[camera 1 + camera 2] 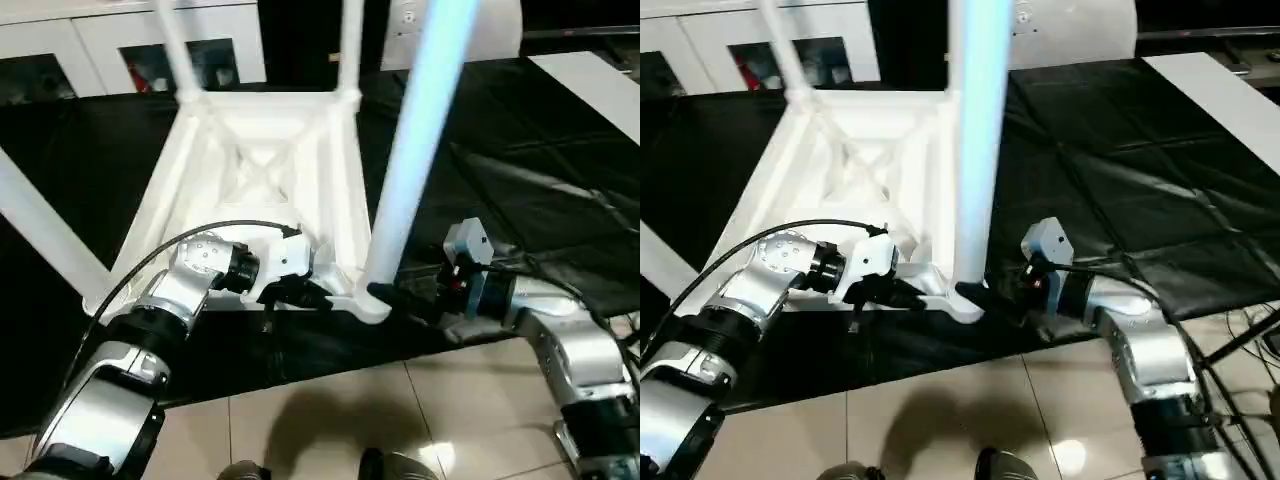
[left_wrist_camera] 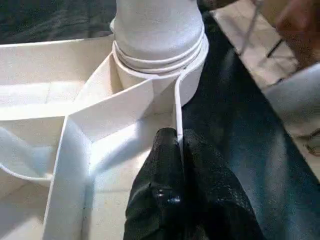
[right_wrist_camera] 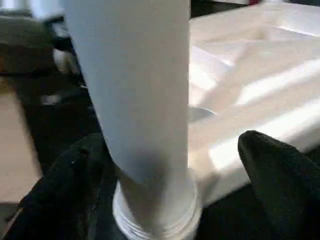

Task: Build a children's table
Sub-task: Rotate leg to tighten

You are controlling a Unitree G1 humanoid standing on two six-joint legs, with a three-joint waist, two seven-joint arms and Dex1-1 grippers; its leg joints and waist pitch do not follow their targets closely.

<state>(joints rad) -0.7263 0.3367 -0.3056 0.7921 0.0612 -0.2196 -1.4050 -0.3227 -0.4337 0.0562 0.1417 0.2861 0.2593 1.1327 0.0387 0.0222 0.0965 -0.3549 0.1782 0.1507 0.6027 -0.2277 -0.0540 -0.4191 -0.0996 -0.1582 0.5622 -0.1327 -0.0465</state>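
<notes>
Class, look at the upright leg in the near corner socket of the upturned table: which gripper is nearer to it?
Right. The right gripper straddles the base of the leg, open fingers either side. The left gripper is shut on the table top's edge wall beside the socket.

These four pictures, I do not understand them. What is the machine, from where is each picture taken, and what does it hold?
It is a humanoid robot with two silver arms, building a white plastic children's table. The two wide pictures come from cameras in its head, looking down. The tabletop lies upside down on a black sheet, its legs pointing up. The other two pictures come from cameras on the wrists. The left pincer is shut on the thin rim of the tabletop near a corner socket. The right pincer stands open around the nearest leg, which sits in that socket; its fingers do not press the leg.
</notes>
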